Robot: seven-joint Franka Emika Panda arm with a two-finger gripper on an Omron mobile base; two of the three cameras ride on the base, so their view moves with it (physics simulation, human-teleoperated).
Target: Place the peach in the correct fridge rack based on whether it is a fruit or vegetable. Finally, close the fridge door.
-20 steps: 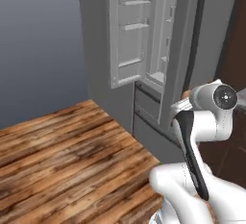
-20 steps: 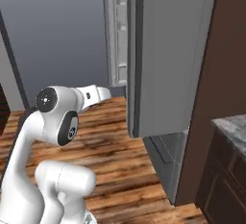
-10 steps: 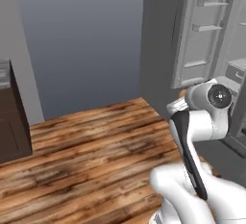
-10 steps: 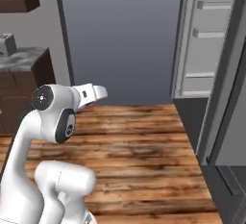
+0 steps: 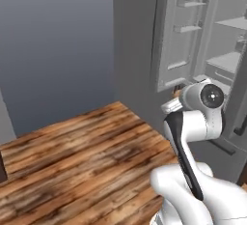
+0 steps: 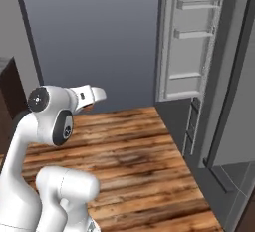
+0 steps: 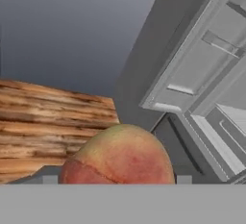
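The peach (image 7: 120, 155), orange-pink with a redder flank, sits low in the hand view, right at my gripper (image 7: 117, 180), which is shut on it. A sliver of the peach (image 6: 87, 107) shows under the white hand in the right base view, and an orange speck of it (image 5: 177, 92) peeks past the wrist in the left base view. The fridge stands open to the right. Its pale grey fridge racks (image 5: 232, 23) lie beyond the arm, well apart from the gripper. The open fridge door (image 6: 193, 42) carries narrow bins.
Wood floor (image 5: 82, 151) spreads below and to the left. A grey wall (image 6: 94, 37) stands behind. The fridge's grey side panel (image 5: 135, 40) is left of the door. A second door with a dark handle (image 6: 234, 76) stands at the right. A dark cabinet (image 6: 9, 96) is at the left.
The whole picture has shifted, so the base has moved: the open fridge now stands nearer on the right. The arm keeps its pose with the peach in the gripper.
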